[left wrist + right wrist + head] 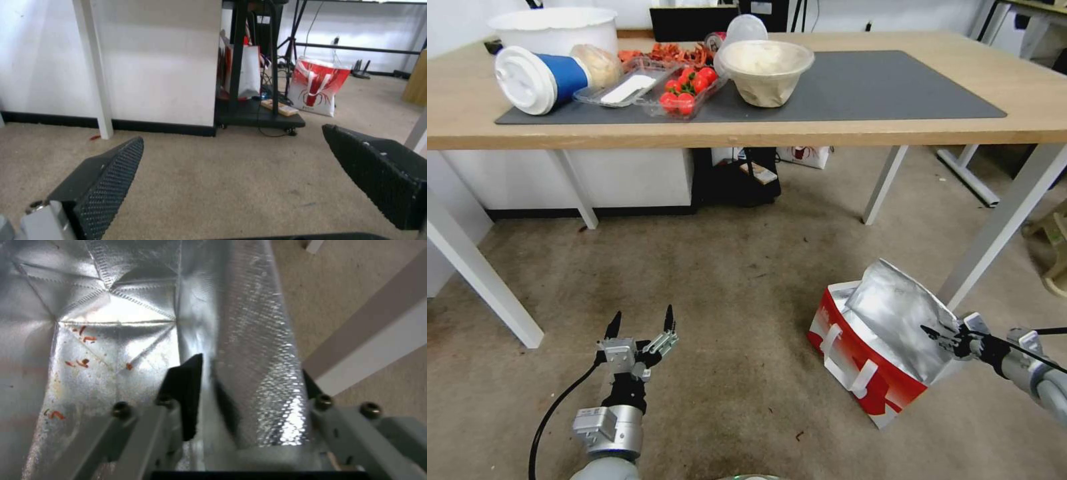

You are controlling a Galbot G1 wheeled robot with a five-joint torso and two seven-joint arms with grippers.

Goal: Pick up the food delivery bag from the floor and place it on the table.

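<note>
The table (894,127) stands ahead of me, well beyond both my claws, its light-wood top carrying a dark grey mat (867,87) with bowls and food containers at the left end. Below it the floor (734,280) spreads as stained brownish carpet. The food delivery bag (870,353) sits on that carpet at my right side, near a white table leg (1000,227), its red-and-white front with white strap handles facing me and its foil lining standing up open. My right claw (944,339) is at the bag's right-hand rim; in the right wrist view one finger (184,396) is inside against the foil, the other sits outside, and the silver wall (258,373) runs between them, not yet pinched. My left claw (640,323) hovers low over bare carpet, well apart from the bag, its fingers (106,186) spread wide and holding nothing.
</note>
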